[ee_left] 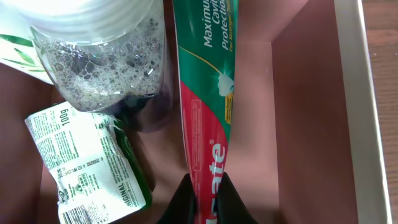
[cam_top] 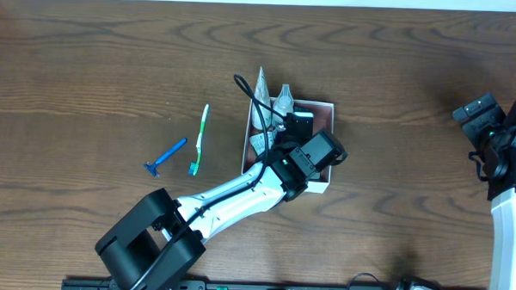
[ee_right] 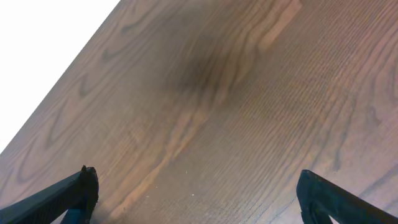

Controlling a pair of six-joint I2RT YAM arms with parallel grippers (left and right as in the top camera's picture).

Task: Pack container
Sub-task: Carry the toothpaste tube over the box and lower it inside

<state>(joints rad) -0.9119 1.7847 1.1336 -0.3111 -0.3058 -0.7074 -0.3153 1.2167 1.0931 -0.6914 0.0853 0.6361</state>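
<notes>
Container (ee_left: 305, 124): left gripper (ee_left: 208, 202) pinches toothpaste tube (ee_left: 205, 93) inside; advise laying it flat beside foamy bottle (ee_left: 99, 68) before release. Right gripper (ee_right: 199, 205) spread, near right edge.

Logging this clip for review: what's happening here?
The left gripper holds a toothpaste tube inside the container, beside a foamy bottle and a soap packet already in there. A toothbrush and a blue razor lie on the table to its left, not yet packed. The right gripper hangs open off to the side, holding nothing.
</notes>
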